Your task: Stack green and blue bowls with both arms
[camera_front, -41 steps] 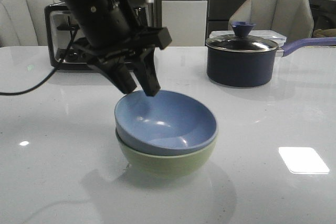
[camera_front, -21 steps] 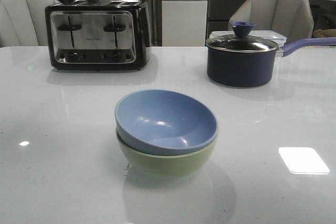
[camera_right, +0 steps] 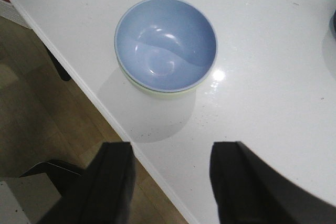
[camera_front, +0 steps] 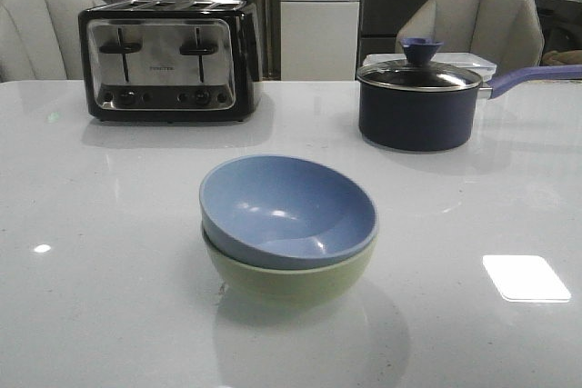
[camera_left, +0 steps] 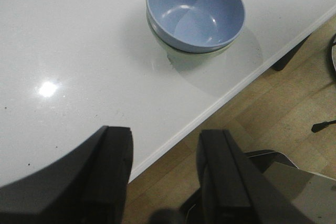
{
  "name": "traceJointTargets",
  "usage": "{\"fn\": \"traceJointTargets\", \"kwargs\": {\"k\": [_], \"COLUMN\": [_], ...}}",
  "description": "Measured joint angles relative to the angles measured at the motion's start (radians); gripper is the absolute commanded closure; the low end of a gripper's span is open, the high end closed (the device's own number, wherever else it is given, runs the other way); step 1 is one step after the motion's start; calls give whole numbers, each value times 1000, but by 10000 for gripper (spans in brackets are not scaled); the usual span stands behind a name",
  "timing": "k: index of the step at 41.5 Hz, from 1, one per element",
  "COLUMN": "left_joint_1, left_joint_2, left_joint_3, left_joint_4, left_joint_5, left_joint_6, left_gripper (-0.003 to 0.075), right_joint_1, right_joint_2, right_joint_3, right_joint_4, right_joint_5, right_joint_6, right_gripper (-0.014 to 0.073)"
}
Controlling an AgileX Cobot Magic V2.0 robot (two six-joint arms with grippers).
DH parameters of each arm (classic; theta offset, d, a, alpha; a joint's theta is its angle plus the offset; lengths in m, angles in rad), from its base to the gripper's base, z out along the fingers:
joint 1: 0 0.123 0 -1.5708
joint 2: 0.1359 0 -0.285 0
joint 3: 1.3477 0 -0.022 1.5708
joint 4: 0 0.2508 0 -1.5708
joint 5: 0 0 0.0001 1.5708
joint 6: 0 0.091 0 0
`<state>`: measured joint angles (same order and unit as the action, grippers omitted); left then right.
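Note:
The dusty blue bowl (camera_front: 286, 209) sits nested inside the pale green bowl (camera_front: 289, 281) in the middle of the white table. The stack also shows in the left wrist view, blue bowl (camera_left: 195, 10) over green bowl (camera_left: 173, 53), and in the right wrist view, blue bowl (camera_right: 165, 43) over green bowl (camera_right: 157, 92). Neither arm shows in the front view. My left gripper (camera_left: 165, 169) is open and empty, high above the table's front edge. My right gripper (camera_right: 170, 177) is open and empty, also high above that edge. Both are well away from the bowls.
A black and chrome toaster (camera_front: 168, 61) stands at the back left. A dark navy lidded saucepan (camera_front: 418, 102) with a long handle stands at the back right. Chairs stand behind the table (camera_front: 91, 270). Wooden floor shows beyond the table's front edge (camera_left: 231, 90).
My left arm, which hovered over the bowls' far rim a second ago, has lifted up and out of the front view. The stacked bowls have not moved.

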<state>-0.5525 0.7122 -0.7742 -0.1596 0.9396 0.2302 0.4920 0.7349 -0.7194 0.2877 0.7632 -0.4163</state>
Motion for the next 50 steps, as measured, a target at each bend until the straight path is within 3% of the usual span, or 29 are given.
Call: {"fn": "traceJointTargets", "kwargs": {"k": [11, 21, 36, 50], "left_joint_1": [0, 0, 0, 0], "left_joint_2": [-93, -93, -93, -93], "left_joint_3": [57, 61, 61, 61], "left_joint_4": [147, 165, 168, 168], "left_joint_5": [4, -20, -67, -76], "left_joint_6": [-150, -169, -174, -174], "left_gripper": [349, 353, 615, 627], "right_joint_1": [-40, -73, -75, -75], "right_joint_2": [0, 0, 0, 0], "right_joint_3": [0, 0, 0, 0], "right_joint_4": [-90, -121, -121, -121], "right_joint_5": [20, 74, 76, 76], "right_joint_6": [139, 180, 184, 185], "right_gripper": [148, 151, 537, 540]}}
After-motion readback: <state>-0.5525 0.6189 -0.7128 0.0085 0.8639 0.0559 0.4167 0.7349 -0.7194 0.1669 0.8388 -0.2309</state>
